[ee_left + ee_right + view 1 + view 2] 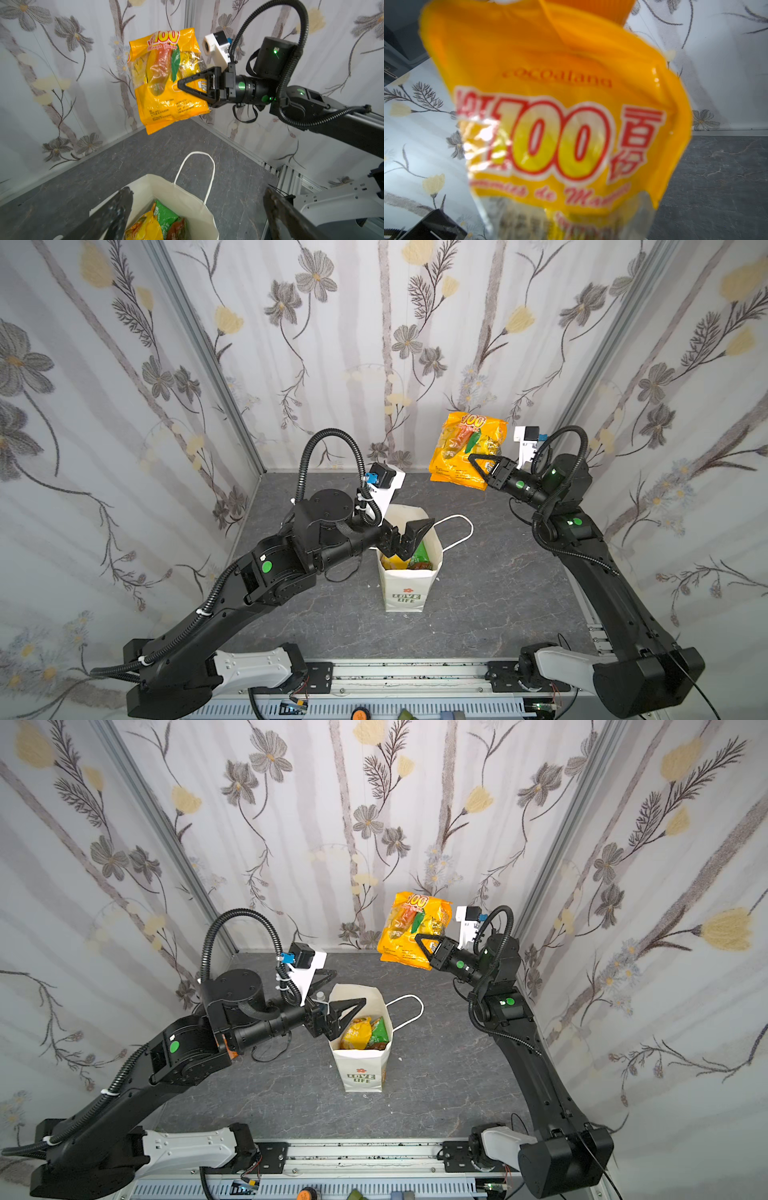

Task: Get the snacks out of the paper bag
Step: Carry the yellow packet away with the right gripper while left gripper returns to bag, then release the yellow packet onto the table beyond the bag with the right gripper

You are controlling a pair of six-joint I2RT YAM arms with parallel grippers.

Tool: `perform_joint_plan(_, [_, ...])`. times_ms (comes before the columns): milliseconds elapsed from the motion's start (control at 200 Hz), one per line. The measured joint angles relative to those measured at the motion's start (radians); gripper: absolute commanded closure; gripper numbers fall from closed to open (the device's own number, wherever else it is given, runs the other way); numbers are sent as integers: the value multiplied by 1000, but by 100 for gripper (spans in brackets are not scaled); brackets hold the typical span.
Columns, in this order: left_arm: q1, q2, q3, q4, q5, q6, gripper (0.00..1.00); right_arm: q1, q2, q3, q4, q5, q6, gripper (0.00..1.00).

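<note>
The white paper bag (405,593) (361,1077) stands upright in the middle of the grey table, mouth open. A yellow packet (357,1033) (145,228), a green packet (380,1031) (166,216) and a brownish one (176,230) show inside it. My left gripper (417,537) (338,994) (197,190) hovers over the bag's mouth, open and empty. High at the back right, my right gripper (478,462) (424,942) (182,85) is shut on the edge of the large orange-yellow packet (467,450) (415,928) (166,83) (550,104), which hangs in the air well above the table.
One cord handle (461,526) of the bag sticks out in the air to its right. Floral walls close in the back and both sides. A metal rail (415,676) runs along the front edge. Something orange (230,1050) peeks from under the left arm.
</note>
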Motion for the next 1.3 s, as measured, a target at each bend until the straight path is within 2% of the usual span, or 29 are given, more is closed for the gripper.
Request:
perform_joint_plan(220, [-22,-18,-69,-91,34,-34,0,-97,233,58,12,-73,27,87])
perform_joint_plan(420, [-33,-49,-134,-126,25,-59,0,-135,444,133,2,-80,25,87])
perform_joint_plan(674, [-37,-79,-172,-126,2,-86,0,-132,691,277,-84,-72,-36,87])
perform_joint_plan(1064, [-37,-79,-191,-133,-22,-93,0,-87,925,374,-201,-43,-105,84])
perform_joint_plan(1144, [-37,-79,-192,-133,-26,-93,0,-83,958,386,-230,-40,-121,79])
perform_joint_plan(1299, [-37,-68,-192,-133,-28,-93,0,-83,972,396,-285,-12,-159,58])
